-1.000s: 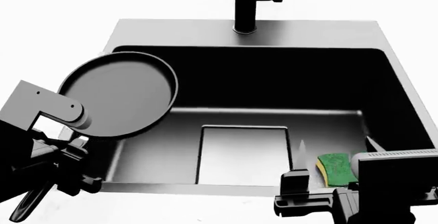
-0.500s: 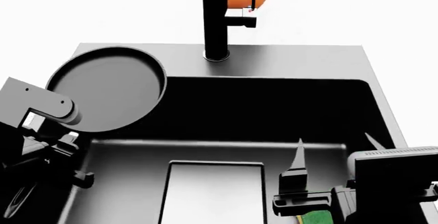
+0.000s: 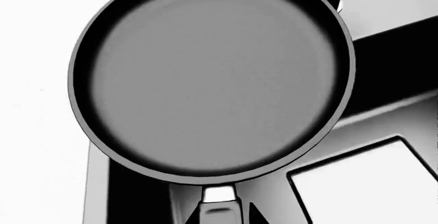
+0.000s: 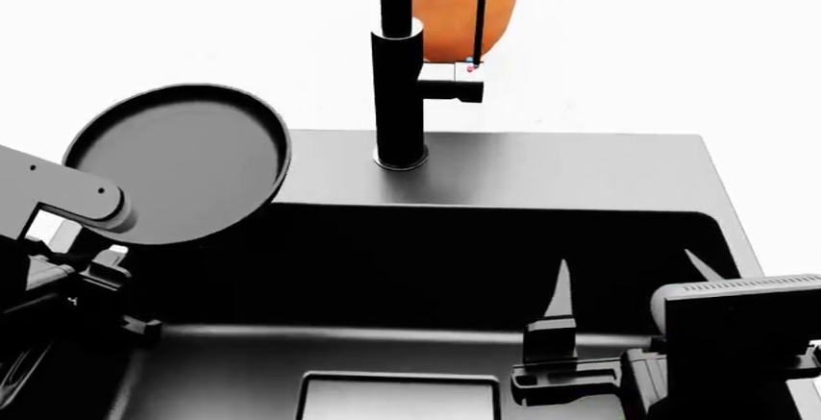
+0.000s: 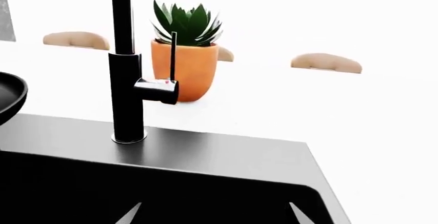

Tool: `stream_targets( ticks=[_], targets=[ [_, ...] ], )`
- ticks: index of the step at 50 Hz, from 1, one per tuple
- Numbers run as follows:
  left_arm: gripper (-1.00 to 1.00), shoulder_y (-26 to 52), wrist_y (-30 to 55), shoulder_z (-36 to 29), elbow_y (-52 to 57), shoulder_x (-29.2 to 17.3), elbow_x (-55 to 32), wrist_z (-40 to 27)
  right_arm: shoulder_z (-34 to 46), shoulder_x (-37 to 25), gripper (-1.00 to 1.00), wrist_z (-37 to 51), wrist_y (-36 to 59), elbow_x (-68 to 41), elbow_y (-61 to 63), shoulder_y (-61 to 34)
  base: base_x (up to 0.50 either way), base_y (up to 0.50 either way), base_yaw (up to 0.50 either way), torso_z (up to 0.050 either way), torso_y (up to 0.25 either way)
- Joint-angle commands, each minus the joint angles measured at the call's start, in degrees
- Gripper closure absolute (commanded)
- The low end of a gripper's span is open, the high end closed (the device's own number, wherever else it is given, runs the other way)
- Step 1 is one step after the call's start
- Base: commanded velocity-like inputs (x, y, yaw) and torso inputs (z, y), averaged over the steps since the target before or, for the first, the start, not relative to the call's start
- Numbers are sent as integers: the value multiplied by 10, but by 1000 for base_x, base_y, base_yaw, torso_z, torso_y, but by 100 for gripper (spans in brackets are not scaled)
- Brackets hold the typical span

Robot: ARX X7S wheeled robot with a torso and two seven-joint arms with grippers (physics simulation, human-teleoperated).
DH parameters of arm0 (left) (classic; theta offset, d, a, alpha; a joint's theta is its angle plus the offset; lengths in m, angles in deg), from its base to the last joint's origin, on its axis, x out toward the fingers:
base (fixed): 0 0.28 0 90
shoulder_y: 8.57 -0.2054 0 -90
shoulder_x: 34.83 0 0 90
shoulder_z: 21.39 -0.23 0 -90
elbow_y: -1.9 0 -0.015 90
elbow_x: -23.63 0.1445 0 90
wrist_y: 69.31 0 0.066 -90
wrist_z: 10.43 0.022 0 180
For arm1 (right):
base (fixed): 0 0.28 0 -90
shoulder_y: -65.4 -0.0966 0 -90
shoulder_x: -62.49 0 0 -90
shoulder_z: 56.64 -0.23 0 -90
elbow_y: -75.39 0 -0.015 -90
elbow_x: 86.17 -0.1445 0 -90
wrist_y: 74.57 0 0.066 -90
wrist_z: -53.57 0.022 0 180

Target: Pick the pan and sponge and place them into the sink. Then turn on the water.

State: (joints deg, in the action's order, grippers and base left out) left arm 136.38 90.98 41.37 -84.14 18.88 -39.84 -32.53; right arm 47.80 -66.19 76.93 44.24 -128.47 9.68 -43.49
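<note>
The left gripper (image 4: 58,290) is sitting at the lower left of the head view, clenched on the handle of the pan (image 4: 173,162); in the left wrist view the handle is running out of the bottom edge between the jaws, though the fingertips themselves are hidden. The pan is being held up in the air, tilted, its round grey floor facing the camera and its disc overlapping the upper left corner of the sink (image 4: 552,170). In the left wrist view the pan (image 3: 212,75) is filling most of the frame, with the basin wall and the pale drain plate (image 3: 373,183) showing beneath it at the lower right.

The right gripper (image 4: 629,285) is hanging at the lower right of the head view, released and holding nothing, its two pointed fingers (image 4: 559,295) standing well apart over the dark basin. Their tips are poking up at the bottom edge of the right wrist view.

Further out, the faucet (image 4: 398,93) is standing on the far rim at upper centre, its thin lever (image 4: 482,21) rising from the side stub. No stream is showing below it. An orange pot (image 5: 184,70) with a spiky green plant is sitting behind the faucet, on the white counter (image 5: 370,111).

The sponge is not showing in any view.
</note>
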Motion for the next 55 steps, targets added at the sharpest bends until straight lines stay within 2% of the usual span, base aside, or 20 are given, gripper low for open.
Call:
stream_targets(
  ticks=[1, 10, 12, 13, 14, 15, 19, 21, 27, 30, 37, 42, 49, 55],
  targets=[
    [100, 10, -8, 8, 15, -6, 17, -5, -5, 0, -100, 8, 3, -6, -1, 2, 0, 0, 0, 0, 0],
    [100, -6, -23, -1, 26, -14, 22, 10, -5, 4, -100, 12, 7, -8, -10, 0, 0, 0, 0, 0, 1],
    [100, -19, -28, 2, 53, -34, 15, 23, -7, 4, -100, 12, 4, -10, -8, 2, 0, 0, 0, 0, 5],
    [100, -32, -37, -10, 85, -56, 17, 52, -4, 4, -100, 10, 6, -9, -8, 1, 0, 0, 0, 0, 0],
    [100, -34, -33, -12, 84, -50, 16, 43, -3, 5, -100, 10, 6, -8, -8, 2, 0, 0, 0, 0, 0],
    [100, -48, -40, -15, 99, -69, 19, 57, -5, 5, -100, 10, 1, -8, -9, 4, 0, 0, 0, 0, 0],
    [100, -75, -64, -35, 153, -97, 24, 102, -7, 4, -100, 10, 0, -9, -9, 7, 0, 0, 0, 3, 3],
    [100, -76, -93, -63, 178, -108, 71, 127, -7, 5, -100, 10, 0, -9, -10, 6, 0, 0, 0, 0, 0],
    [100, -63, -109, -105, 187, -101, 88, 197, -3, 6, -100, 10, 3, -9, -11, 3, 0, 0, 0, 0, 2],
    [100, -64, -111, -119, 181, -98, 99, 209, -1, 7, -100, 9, 3, -9, -12, 4, 0, 0, 0, 0, 3],
    [100, -37, -128, -179, 134, -48, 150, 257, -5, 5, -100, 11, 2, -12, -10, 8, 0, 0, 0, 0, 2],
    [100, -29, -149, -200, 109, -32, 175, 280, -3, 7, -100, 7, 0, -12, -15, 7, 0, 0, 0, 2, 0],
    [100, -23, -215, -253, 2, 16, 240, 338, 0, 9, -100, 6, 5, -16, -22, 3, 0, 0, 0, 0, 1],
    [100, -16, -234, -270, -50, 33, 249, 380, 2, 10, -100, 5, 5, -15, -24, 4, 0, 0, 0, 0, 2]
  ],
)
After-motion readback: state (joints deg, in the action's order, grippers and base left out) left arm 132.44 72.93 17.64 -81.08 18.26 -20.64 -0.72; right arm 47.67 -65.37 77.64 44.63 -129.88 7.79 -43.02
